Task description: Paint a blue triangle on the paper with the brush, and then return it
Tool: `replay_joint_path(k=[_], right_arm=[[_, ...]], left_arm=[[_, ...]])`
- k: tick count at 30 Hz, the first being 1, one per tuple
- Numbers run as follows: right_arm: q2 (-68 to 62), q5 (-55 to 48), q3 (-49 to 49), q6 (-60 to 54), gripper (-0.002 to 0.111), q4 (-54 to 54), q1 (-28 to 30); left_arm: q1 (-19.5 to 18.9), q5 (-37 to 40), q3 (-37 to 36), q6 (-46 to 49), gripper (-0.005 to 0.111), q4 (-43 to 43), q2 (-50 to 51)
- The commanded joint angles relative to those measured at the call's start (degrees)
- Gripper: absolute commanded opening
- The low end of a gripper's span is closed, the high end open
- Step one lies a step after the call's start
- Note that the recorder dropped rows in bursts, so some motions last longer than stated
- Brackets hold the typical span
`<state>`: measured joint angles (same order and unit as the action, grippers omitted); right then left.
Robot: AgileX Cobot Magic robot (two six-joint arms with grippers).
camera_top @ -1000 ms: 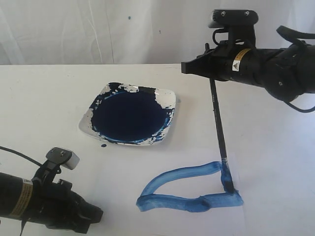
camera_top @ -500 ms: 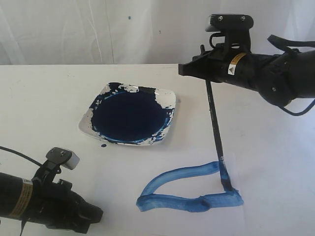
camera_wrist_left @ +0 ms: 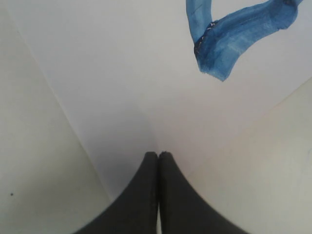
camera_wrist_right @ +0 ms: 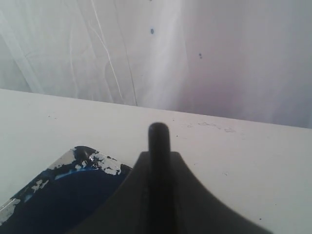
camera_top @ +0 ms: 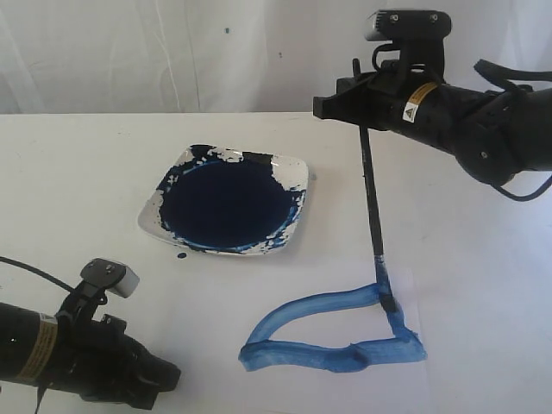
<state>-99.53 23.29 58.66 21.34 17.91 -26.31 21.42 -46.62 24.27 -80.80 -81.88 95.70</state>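
The right gripper [camera_top: 358,108] held the brush [camera_top: 373,207] nearly upright, with its tip touching the right side of the blue triangle [camera_top: 293,355] on the paper [camera_top: 332,326]. The left gripper [camera_wrist_left: 158,155] was closed, with nothing in it.

White tabletop [camera_top: 86,164], evenly lit, backed by a creased white fabric backdrop [camera_top: 129,60] bearing a few small dark specks [camera_top: 226,31].

My count: one left gripper [camera_wrist_left: 158,157], one right gripper [camera_top: 358,116], one brush [camera_top: 373,207], one paint dish [camera_top: 295,166], one paper [camera_top: 328,323], one blue triangle [camera_top: 293,354].
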Motion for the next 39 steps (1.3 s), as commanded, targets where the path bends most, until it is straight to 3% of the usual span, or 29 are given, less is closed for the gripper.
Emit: replay_joint_path(k=[1, 20, 31, 39], right_arm=[[0.0, 1.9, 0.0, -2.0, 0.000, -0.4, 0.3], [4.9, 3.5, 0.0, -2.5, 0.000, -0.4, 0.5], [15.1, 0.4, 0.0, 13.1, 0.000, -0.5, 0.7], [14.8, 3.3, 0.0, 13.4, 0.000, -14.3, 3.1]], left_arm=[[0.5, 1.7, -0.2, 0.2, 0.000, -0.8, 0.0], [0.5, 1.7, -0.2, 0.2, 0.000, -0.8, 0.0], [0.5, 1.7, -0.2, 0.2, 0.000, -0.8, 0.0], [0.5, 1.7, -0.2, 0.2, 0.000, -0.8, 0.0]])
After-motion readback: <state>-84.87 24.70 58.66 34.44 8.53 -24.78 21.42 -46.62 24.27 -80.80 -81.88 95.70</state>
